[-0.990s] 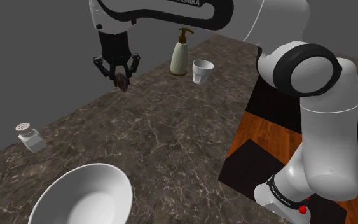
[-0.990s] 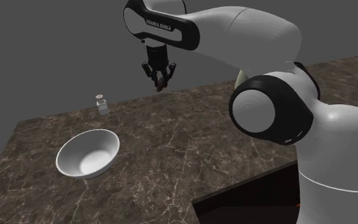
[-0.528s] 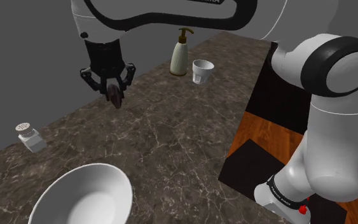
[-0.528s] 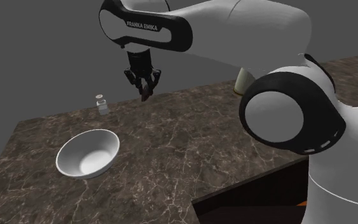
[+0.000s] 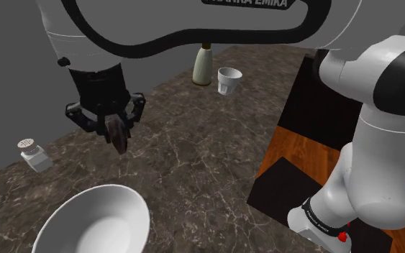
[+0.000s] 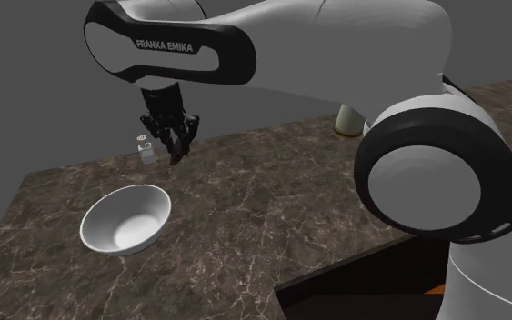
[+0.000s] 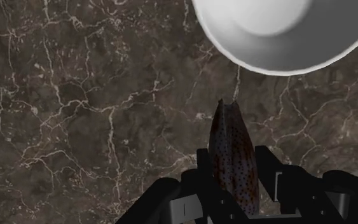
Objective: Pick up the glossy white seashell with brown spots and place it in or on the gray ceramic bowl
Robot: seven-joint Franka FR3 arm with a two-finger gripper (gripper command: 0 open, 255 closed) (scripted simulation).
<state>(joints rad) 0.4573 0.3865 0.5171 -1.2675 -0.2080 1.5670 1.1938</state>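
My black gripper (image 5: 118,140) hangs above the dark marble counter, shut on a slim pointed seashell (image 7: 233,156) that looks dark brown and speckled. In the second exterior view the gripper (image 6: 174,151) is up and to the right of the bowl. The seashell (image 5: 119,136) points down from between the fingers. The pale glossy bowl (image 5: 93,223) stands empty at the shoulder view's lower left. Seen from the wrist, the bowl (image 7: 279,35) lies just beyond the shell's tip. Shell and bowl are apart.
A small shaker (image 5: 34,154) stands near the counter's back edge, left of the gripper in the shoulder view. A soap bottle (image 5: 203,65) and a white cup (image 5: 227,80) stand at the far end. The counter's edge drops to a wooden floor (image 5: 305,154) by the stand.
The arm has carried the seashell steadily across the counter from the far end toward the bowl, and a little lower. The grip on the shell is unchanged.
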